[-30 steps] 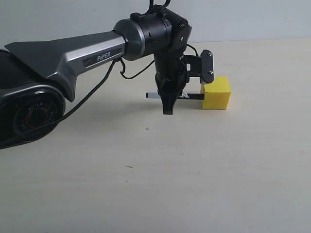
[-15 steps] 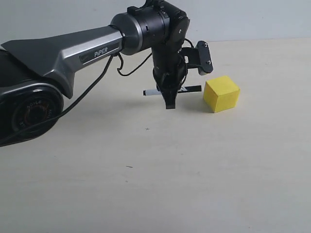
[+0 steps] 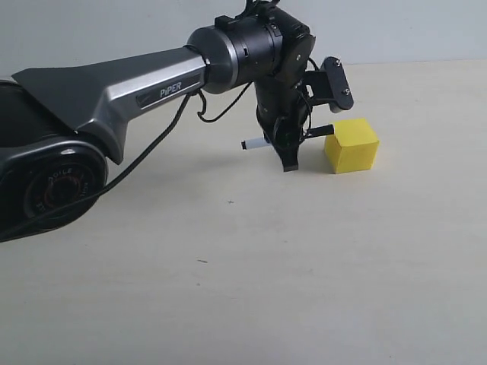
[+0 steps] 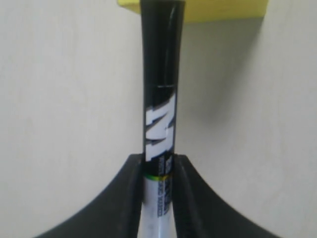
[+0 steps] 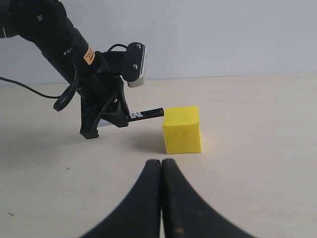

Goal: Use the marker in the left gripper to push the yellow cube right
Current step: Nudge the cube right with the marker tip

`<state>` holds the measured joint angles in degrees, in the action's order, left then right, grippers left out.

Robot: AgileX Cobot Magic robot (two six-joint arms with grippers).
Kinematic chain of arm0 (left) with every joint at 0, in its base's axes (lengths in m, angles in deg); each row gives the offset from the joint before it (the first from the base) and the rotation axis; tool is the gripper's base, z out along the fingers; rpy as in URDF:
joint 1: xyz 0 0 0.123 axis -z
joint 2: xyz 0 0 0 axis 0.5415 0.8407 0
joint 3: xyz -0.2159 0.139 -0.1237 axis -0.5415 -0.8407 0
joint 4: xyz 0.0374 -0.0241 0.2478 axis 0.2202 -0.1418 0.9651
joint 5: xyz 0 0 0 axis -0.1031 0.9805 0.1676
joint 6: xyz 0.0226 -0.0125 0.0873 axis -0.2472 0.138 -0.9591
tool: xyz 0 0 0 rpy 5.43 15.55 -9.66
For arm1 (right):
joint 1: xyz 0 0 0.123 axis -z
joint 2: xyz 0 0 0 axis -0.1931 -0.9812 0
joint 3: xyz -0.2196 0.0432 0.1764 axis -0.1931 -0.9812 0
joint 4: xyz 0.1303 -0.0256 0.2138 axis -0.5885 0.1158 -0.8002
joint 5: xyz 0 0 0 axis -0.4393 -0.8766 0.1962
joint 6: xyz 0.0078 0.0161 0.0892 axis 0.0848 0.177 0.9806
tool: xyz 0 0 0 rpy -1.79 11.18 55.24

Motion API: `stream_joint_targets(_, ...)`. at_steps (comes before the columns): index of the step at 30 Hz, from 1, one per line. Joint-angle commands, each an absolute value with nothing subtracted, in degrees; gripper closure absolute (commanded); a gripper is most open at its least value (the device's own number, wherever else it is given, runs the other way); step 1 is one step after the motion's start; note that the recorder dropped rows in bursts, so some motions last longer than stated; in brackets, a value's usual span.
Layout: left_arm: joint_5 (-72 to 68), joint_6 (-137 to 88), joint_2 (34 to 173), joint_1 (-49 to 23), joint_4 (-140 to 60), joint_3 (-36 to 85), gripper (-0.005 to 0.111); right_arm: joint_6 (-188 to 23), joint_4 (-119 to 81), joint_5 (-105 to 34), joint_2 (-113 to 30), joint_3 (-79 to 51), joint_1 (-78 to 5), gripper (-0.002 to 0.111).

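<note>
My left gripper (image 3: 288,158) points down at the table and is shut on the marker (image 3: 320,132), which lies level across it. The white barrel end sticks out to the left and the black cap points right. The cap tip meets the upper left edge of the yellow cube (image 3: 351,144), which stands on the table just right of the gripper. In the left wrist view the marker (image 4: 159,99) runs from between the jaws to the cube (image 4: 223,9). My right gripper (image 5: 161,166) is shut and empty, well away from the cube (image 5: 182,130).
The pale tabletop (image 3: 304,266) spreads all around the cube. The grey and black PiPER arm (image 3: 144,87) reaches in from the left, with a camera bracket (image 3: 337,84) hanging above the cube. A plain wall runs behind the table.
The left gripper backed off to the left, then came right again with the marker, so the cap tip now meets the cube. The cube sits slightly further right and turned.
</note>
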<state>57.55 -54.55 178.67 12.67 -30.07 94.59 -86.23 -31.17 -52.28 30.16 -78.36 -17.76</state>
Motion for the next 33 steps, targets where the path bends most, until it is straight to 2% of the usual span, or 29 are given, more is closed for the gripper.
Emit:
stream_joint_targets(1,55.3,-52.4,178.8,12.8,-29.4,95.0,0.107,-86.4,-31.1,-51.9,30.5,-78.6,-17.8,0.108)
stream_joint_targets(33,56.4,-48.6,181.0,14.8,-19.5,97.0,0.107,-86.4,-31.1,-51.9,30.5,-78.6,-17.8,0.108)
